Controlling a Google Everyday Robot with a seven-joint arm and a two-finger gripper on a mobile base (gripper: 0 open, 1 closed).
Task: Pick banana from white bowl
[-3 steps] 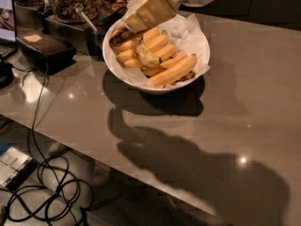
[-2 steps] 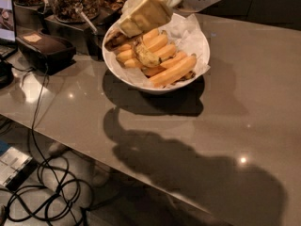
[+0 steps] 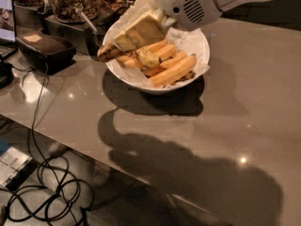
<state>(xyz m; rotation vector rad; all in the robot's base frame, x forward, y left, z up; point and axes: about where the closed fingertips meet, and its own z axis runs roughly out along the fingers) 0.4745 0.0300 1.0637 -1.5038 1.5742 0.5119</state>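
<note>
Gripper: the cream-padded two-finger gripper [image 3: 123, 42] is hanging over the left part of the bowl, and its broad pads are looking clamped on the banana rather than standing apart.
Banana: the long, slim yellow banana flecked with dark brown [image 3: 107, 52] is sticking out below and to the left of the gripper. Its blackish end is reaching past the bowl's left rim, and the rest is hiding behind the pad.
Bowl: the large, deep, glossy white bowl [image 3: 157, 87] is sitting directly beneath the gripper on the counter, lined with crinkled white paper [image 3: 190, 37].
Neighbours: a shorter, plumper spotted banana [image 3: 148, 58] is lying just below and right of the gripper, and smooth orange-yellow bananas [image 3: 175, 69] are lying farther to its right. None of them is touching the held fruit.
Step in hand: judging from this, the grasp is made and the lift clear of the bowl is done; moving the banana away and setting it down is what is remaining.
Doing it well: a slow, steady move left past the rim, then a gentle lowering, is looking safest. With so much fruit overhanging the pads, firm but not crushing pressure is called for, with no quick swing.
Risk: the banana could be pivoting or slipping between the pads.
Surroundings: the grey-brown polished counter [image 3: 225, 126] is spreading below and right of the gripper, and a black box [image 3: 44, 48] is sitting well to its left.
</note>
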